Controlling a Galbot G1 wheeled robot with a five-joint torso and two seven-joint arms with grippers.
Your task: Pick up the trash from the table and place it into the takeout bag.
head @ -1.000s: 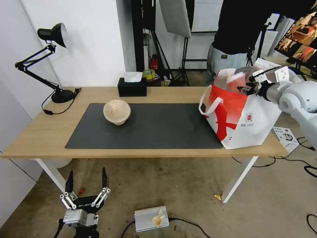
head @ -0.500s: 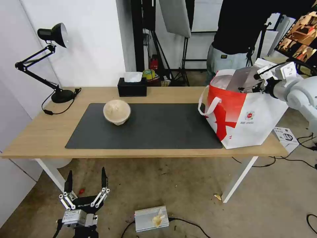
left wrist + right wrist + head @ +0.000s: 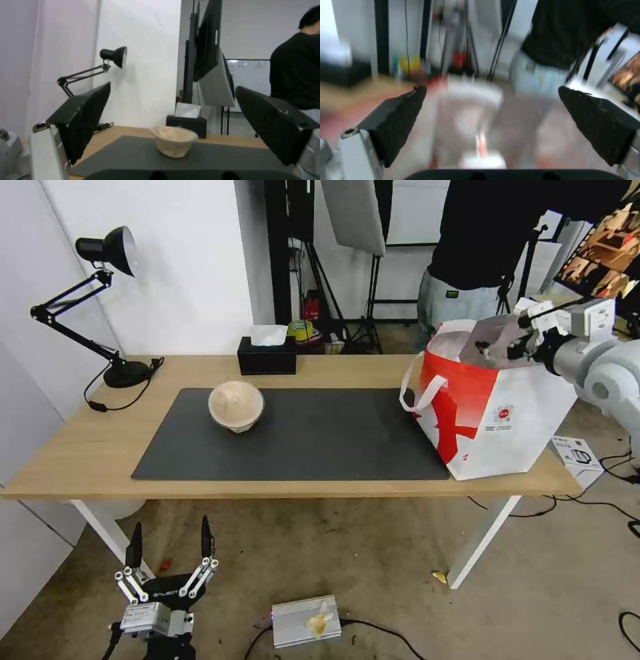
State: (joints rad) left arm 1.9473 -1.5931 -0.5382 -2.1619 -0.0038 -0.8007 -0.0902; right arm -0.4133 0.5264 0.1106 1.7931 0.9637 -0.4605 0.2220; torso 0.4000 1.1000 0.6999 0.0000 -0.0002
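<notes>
Right pincer (image 3: 508,344) spread empty above takeout bag (image 3: 493,413) rim, table (image 3: 80,447) edge.

Pale grey arms, black-tipped end effectors.
Left end effector (image 3: 170,545): tapering black fingers (image 3: 136,546) on silver linkages, black palm with pale lettering, silver block beneath. Right end effector (image 3: 515,338): white brackets, black cabling, rounded light-grey arm segments (image 3: 610,370) behind. Textured black pads (image 3: 81,118) with small screws on silver mounts.

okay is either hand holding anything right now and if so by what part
Nothing is held. The right hand is open above the takeout bag. The left hand is open, low in front of the table.
</notes>
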